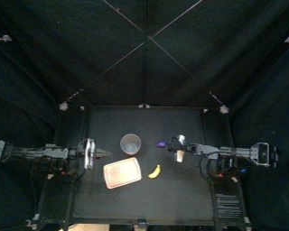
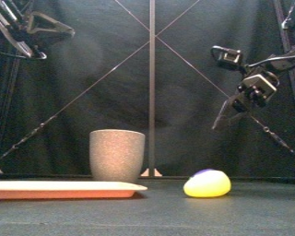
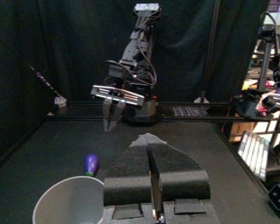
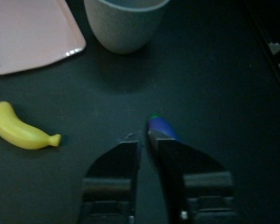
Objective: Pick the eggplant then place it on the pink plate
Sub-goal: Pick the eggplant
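The right gripper hangs above the bench, slightly open and empty. The eggplant lies on the bench below it, just beyond its tips. To pick it well, I judge the 2 jaws should spread wide first, centre over the eggplant's body, then drop straight down. The banana lies well apart to 1 side of the gripper and the grey cup stands ahead, so the way down looks open. The pink plate lies beyond the banana, so the carry should pass high over that toy. The left gripper, clenched, hangs above the left side of the bench.
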Tool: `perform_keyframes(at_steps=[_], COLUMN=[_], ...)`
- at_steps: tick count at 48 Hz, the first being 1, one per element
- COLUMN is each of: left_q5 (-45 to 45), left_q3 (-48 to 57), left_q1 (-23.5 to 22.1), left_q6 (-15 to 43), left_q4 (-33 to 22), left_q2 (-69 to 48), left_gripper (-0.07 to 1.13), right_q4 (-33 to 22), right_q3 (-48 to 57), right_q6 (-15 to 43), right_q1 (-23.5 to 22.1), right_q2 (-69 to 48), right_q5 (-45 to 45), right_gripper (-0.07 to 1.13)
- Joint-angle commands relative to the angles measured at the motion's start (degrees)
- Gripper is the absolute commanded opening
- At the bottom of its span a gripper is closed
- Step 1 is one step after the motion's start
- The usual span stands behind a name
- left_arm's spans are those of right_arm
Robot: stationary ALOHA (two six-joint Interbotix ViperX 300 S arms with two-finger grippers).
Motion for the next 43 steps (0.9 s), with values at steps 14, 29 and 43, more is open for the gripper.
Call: perform_keyframes(at_steps=[14,29,43], left_q5=[-0.5,-0.4,-0.4], left_q3=[-0.5,-0.3,-0.3], left_q1=[0.7,0.9,1.0], left_q6=[0.1,0.1,0.1], left_q4=[0.2,0.2,0.2], left_q2=[0.2,0.2,0.1], left_gripper=[-0.02,-0.02,-0.02], right_q4=[-1.0,-7.6,-7.3], right_q3=[-4.5,-11.2,-14.2], right_q6=[-0.6,-0.7,-0.7], right_q1=[-4.7,-6.4,-5.9], right_q2=[9.1,16.6,22.4], right_q5=[0.7,8.8,10.9], right_gripper=[1.05,1.05,1.04])
